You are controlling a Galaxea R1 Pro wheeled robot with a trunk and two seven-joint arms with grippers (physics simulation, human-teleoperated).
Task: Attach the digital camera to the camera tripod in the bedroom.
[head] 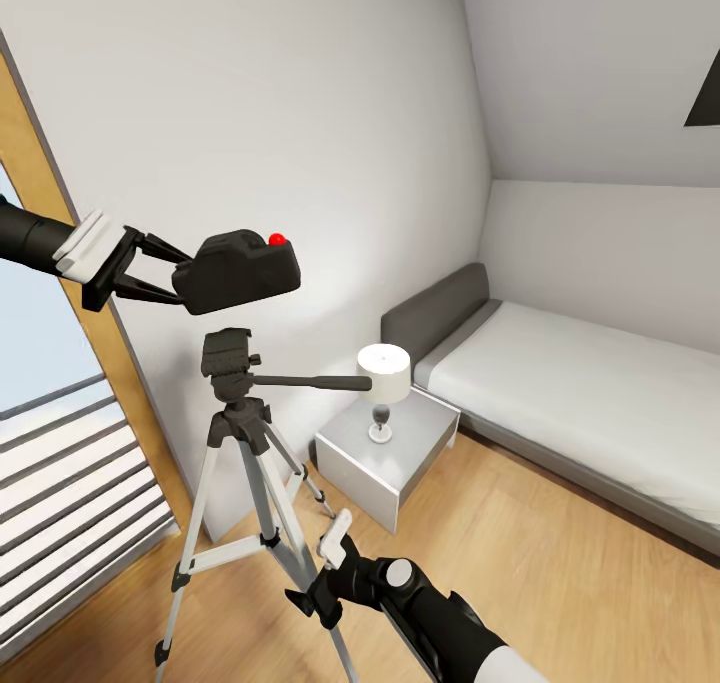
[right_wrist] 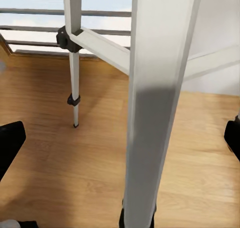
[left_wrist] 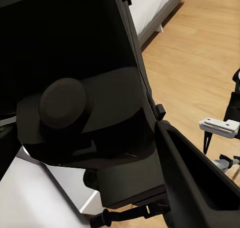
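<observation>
My left gripper (head: 172, 275) is shut on the digital camera (head: 240, 268), a black box with a red button (head: 277, 238) on top. It holds the camera level just above the black head (head: 228, 353) of the camera tripod, with a small gap between them. The tripod's pan handle (head: 310, 381) points right. In the left wrist view the camera (left_wrist: 85, 118) looms close beside one finger (left_wrist: 200, 188). My right gripper (head: 318, 573) is open low down, straddling a silver tripod leg (right_wrist: 150, 112) without touching it; its fingertips (right_wrist: 10, 143) sit wide apart.
A grey bedside table (head: 385, 458) with a white lamp (head: 384, 375) stands right of the tripod, and the grey-framed bed (head: 580, 393) lies beyond. A wood-framed window (head: 60, 443) with railings is at the left. Light wooden floor (head: 560, 583) spreads to the right.
</observation>
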